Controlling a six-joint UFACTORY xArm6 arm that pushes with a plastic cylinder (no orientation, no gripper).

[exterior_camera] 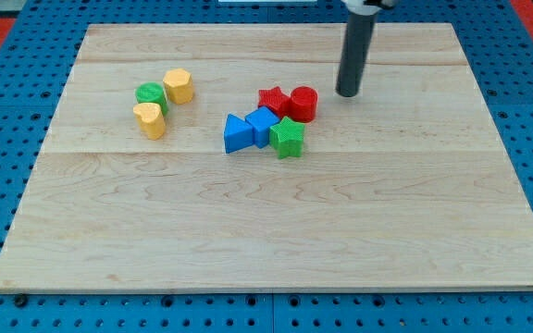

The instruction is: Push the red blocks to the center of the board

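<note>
Tip (349, 92) of rod is set on board, w/ no jaws to open/close; red cylinder (303, 104) & red star (272, 99) are found just to view's left, slightly lower, nr center.

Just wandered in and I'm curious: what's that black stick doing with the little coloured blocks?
It's a robot arm's rod, pushing blocks around a wooden board. My tip sits just right of the red cylinder, which is beside the red star. Both reds are near the middle, bunched with blue and green blocks.
</note>
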